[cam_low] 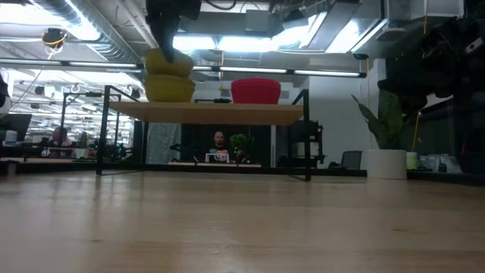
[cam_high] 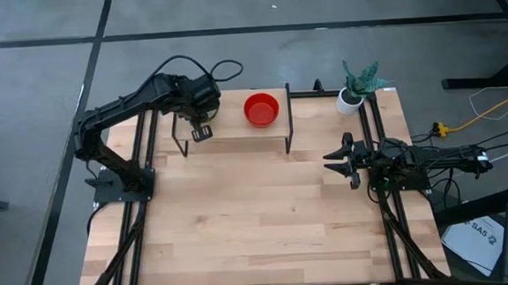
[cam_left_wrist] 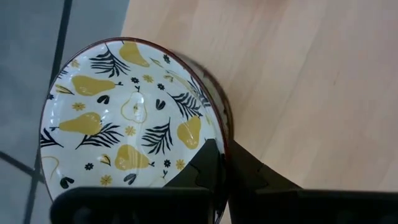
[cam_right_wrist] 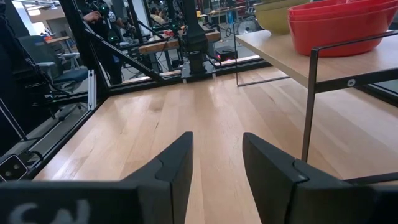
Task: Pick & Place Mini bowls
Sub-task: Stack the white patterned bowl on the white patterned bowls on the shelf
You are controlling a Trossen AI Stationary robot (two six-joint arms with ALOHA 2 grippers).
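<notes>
A wooden shelf (cam_high: 236, 130) on black legs stands at the table's far side. On it stands a stack of glossy red mini bowls (cam_high: 261, 109), also in the low view (cam_low: 255, 90). At the shelf's left end a yellow-walled bowl (cam_low: 168, 89) stands on the board, with a second one (cam_low: 168, 62) right above it. The upper bowl (cam_left_wrist: 124, 118) is white inside with yellow pears and black leaves. My left gripper (cam_left_wrist: 221, 152) is shut on it from above (cam_high: 200, 128). My right gripper (cam_right_wrist: 216, 155) is open and empty, low over the table's right side (cam_high: 339, 159). My left gripper holds the patterned bowl by its rim (cam_left_wrist: 214, 134), with one finger inside the bowl and one outside its wall. The fingers come from above, pointing down. The bowl sits upright and about level, right over the lower yellow bowl; I cannot tell whether the two touch.
A small white pot with a green plant (cam_high: 353, 97) stands at the table's far right corner. The shelf's black legs (cam_low: 307, 133) reach down to the table. Bare wood lies under the shelf and across the near half of the table (cam_high: 259, 222).
</notes>
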